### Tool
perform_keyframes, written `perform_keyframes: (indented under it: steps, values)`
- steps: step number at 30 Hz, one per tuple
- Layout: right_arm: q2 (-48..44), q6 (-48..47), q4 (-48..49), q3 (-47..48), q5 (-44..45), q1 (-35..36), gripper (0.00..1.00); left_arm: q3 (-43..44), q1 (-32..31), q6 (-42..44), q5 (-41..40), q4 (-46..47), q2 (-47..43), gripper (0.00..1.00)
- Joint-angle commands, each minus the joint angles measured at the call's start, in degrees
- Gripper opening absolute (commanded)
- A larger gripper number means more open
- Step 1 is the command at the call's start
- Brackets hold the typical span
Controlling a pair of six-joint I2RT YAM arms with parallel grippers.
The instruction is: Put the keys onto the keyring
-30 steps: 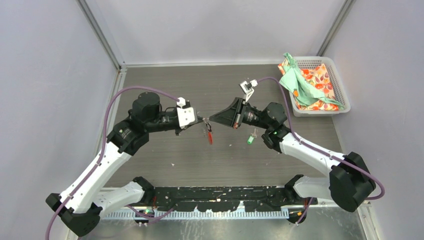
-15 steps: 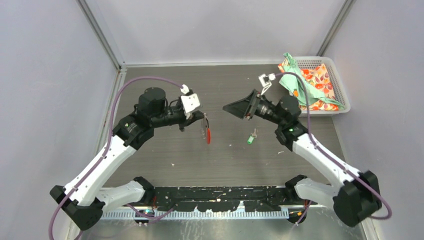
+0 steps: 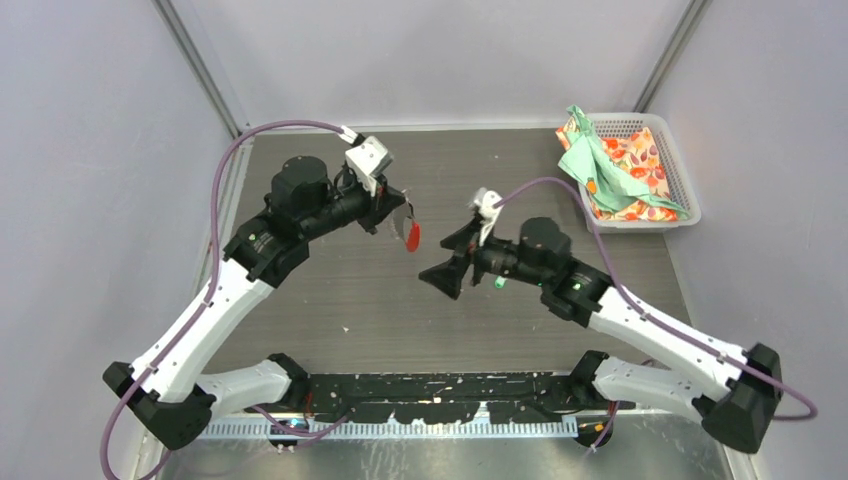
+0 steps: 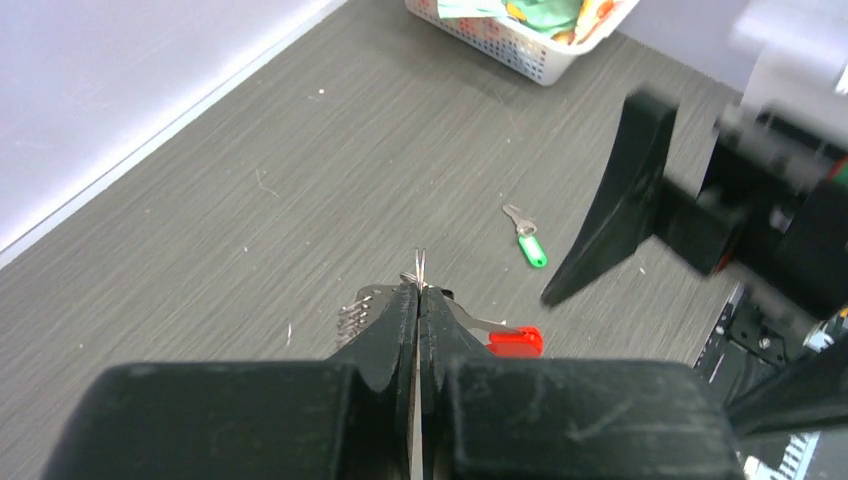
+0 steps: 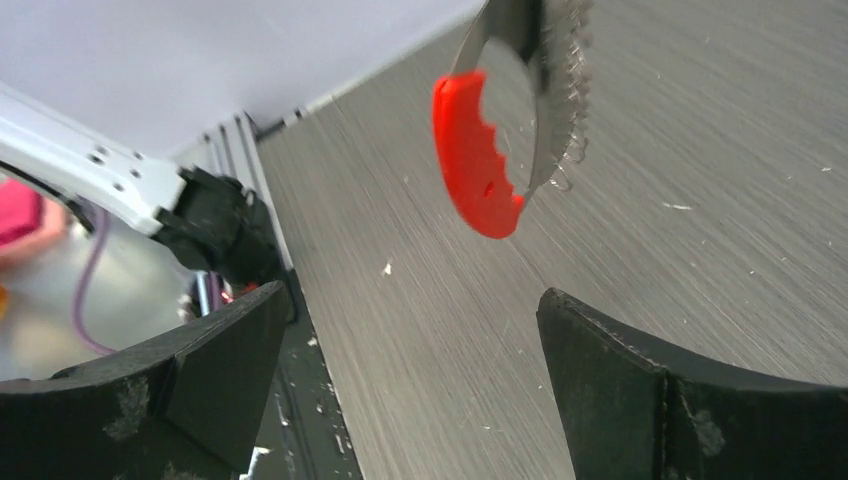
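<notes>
Left gripper [image 4: 417, 300] pinches the keyring [image 5: 475, 165] aloft; right gripper [image 3: 452, 257], spread and empty, should take it by its red tab.

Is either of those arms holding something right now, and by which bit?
The left end effector pinches the keyring by its metal loop; the red tab hangs free. The right end effector is open, holding nothing.
</notes>
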Motion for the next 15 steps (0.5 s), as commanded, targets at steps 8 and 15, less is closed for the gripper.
perform_keyframes:
  steps: [8, 15]
  values:
    - [14.5, -9.9, 10.8, 7.0, 30.8, 11.0, 0.85, 2.7, -0.2, -3.5, -1.7, 5.3, -1.0, 0.00]
    - [15.6, -11.0, 15.5, 7.8, 30.4, 10.9, 0.26, 2.8, -0.2, -3.6, 0.2, 5.1, -2.1, 0.00]
